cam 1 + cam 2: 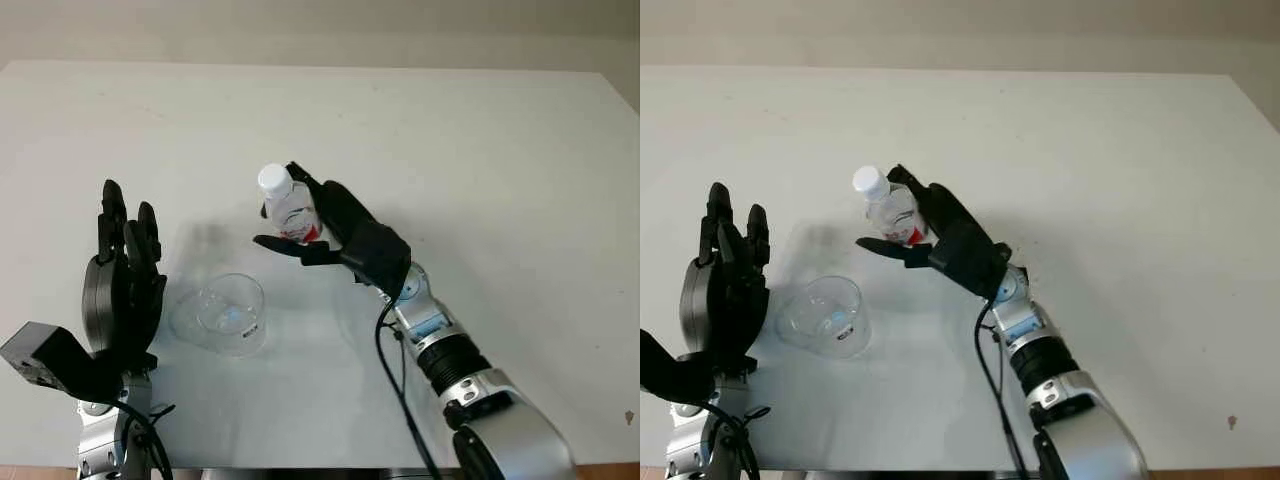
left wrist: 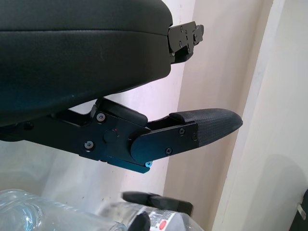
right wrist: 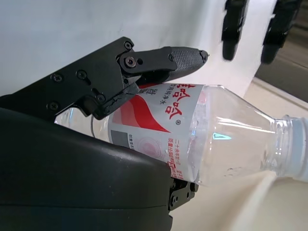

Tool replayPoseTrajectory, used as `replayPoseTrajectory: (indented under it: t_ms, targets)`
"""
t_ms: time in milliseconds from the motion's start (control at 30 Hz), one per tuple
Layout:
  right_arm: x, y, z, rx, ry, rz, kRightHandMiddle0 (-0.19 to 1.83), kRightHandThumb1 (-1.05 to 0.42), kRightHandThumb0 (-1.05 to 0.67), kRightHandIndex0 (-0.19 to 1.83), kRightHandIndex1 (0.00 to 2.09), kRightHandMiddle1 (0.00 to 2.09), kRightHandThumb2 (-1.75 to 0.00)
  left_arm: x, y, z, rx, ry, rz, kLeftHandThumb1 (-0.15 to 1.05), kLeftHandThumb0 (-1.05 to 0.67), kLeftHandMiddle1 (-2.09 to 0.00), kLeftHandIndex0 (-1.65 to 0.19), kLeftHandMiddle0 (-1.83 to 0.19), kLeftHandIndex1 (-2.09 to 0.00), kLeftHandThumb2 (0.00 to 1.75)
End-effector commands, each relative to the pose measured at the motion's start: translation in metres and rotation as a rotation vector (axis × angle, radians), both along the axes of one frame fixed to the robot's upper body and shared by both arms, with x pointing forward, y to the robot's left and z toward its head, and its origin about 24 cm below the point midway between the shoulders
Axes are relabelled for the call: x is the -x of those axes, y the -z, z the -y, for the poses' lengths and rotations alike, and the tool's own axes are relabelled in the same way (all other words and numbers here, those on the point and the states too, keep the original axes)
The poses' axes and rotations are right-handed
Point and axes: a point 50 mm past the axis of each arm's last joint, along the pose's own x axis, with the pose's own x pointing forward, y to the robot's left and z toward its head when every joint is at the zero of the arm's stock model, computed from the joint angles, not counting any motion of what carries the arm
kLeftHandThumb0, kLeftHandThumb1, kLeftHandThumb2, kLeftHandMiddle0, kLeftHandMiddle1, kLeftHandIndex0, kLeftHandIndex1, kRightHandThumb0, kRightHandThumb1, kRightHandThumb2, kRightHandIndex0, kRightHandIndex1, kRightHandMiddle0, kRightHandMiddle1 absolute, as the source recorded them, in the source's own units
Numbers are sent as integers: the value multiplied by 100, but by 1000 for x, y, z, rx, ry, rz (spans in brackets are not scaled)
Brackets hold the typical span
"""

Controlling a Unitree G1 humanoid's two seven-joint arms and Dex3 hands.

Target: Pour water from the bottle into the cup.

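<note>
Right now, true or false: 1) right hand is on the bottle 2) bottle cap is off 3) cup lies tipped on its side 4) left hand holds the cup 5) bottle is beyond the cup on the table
1) True: the right hand is closed around the bottle.
2) False: the white cap is on.
3) False: the cup stands upright, mouth up.
4) False: the left hand is open beside the cup, not touching it.
5) True: the bottle stands farther back, toward the right arm's side.

Right hand (image 1: 330,225) clasped; left hand (image 1: 125,275) seemingly open.
</note>
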Motion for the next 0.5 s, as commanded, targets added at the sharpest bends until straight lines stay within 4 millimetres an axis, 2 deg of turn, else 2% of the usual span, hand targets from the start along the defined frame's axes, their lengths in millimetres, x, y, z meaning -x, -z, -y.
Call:
replayPoseTrajectory:
  t_ms: [0, 67, 267, 467]
  targets:
    - [-3, -23, -5, 7, -27, 119, 78, -105, -35, 154, 209, 209, -55, 4, 13, 1, 16, 1, -55, 105, -74, -5, 17, 8, -5, 61]
    - [-3, -30, -4, 29, -36, 188, 71, -105, -36, 141, 209, 209, -52, 3, 13, 1, 21, 2, -56, 105, -74, -5, 17, 8, -5, 61]
    - [1, -48, -7, 169, -73, 431, 74, -105, -40, 120, 209, 209, -41, 3, 14, 1, 18, 2, -55, 105, -74, -5, 18, 9, -5, 61]
    - [3, -58, -14, 289, -113, 595, 81, -105, -44, 115, 209, 209, -32, 1, 14, 2, 19, 9, -56, 105, -74, -5, 18, 9, -5, 61]
